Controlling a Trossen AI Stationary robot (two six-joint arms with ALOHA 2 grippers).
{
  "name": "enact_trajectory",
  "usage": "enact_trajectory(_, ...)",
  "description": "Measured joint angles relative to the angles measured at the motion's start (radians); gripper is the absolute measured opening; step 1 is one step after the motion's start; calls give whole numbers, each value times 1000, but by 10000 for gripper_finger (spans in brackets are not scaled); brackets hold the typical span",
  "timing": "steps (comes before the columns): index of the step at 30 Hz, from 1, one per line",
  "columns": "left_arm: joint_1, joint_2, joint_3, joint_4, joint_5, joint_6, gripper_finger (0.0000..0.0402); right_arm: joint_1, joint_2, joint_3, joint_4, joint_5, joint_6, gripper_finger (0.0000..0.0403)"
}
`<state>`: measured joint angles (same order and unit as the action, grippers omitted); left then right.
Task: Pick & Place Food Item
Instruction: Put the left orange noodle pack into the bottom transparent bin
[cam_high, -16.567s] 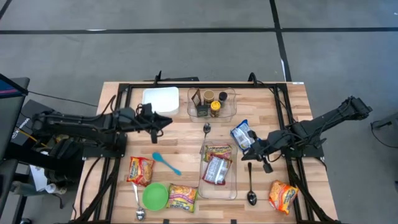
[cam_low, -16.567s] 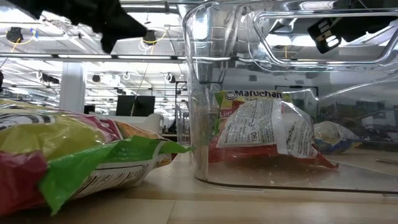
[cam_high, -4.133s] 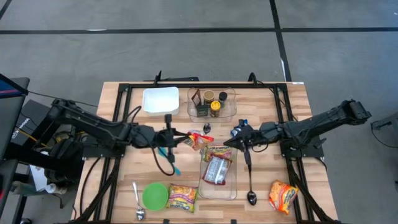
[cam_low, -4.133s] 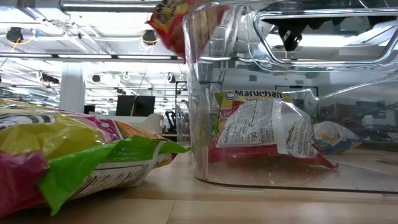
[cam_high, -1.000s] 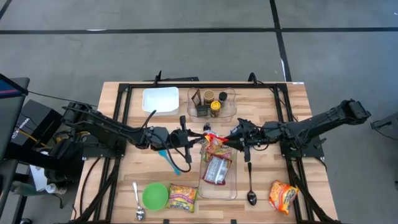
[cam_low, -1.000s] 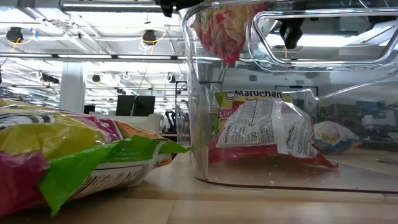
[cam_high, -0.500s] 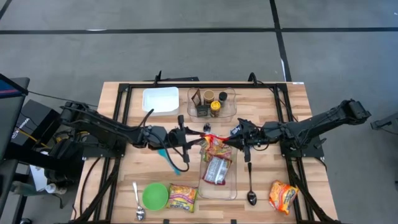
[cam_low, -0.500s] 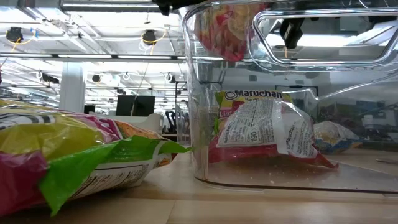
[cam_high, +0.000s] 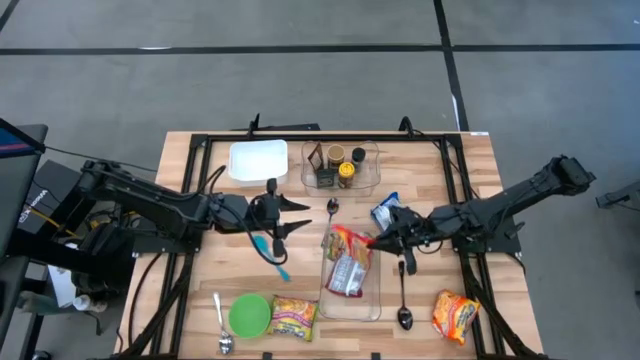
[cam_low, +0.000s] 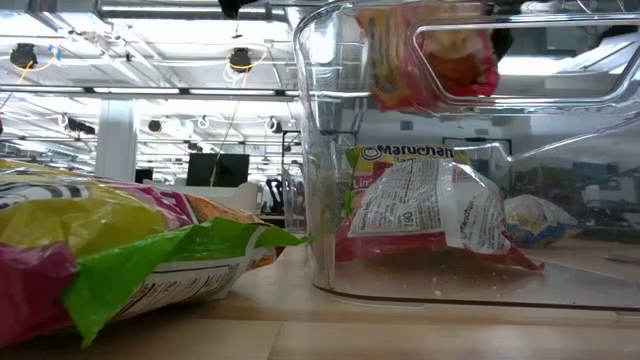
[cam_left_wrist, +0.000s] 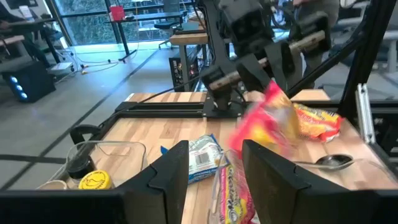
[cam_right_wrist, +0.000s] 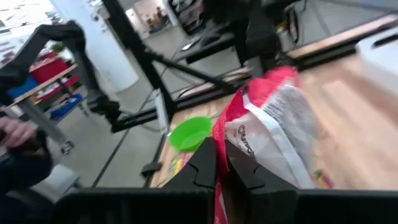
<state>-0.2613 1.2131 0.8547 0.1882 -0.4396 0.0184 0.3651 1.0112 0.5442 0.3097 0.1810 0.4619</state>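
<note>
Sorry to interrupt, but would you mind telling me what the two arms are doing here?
The right gripper has its jaws shut on a red noodle packet, holding it over the clear bin, which already contains noodle packets. The left gripper hangs over the table beside the bin with jaws open and empty. More packets, spoons and a green bowl lie on the table.
</note>
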Motion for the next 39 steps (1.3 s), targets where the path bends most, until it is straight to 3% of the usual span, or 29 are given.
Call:
enact_trajectory(18,-4,-3,0,-16,0,-9,124,120,170,0,37,-5,131,0)
enact_trajectory(24,-4,-3,0,-17,0,-9,120,118,199,0,113,-52,110,0)
enact_trajectory(39,-4,-3,0,-17,0,-9,118,47,280,1,87,-79,144,1)
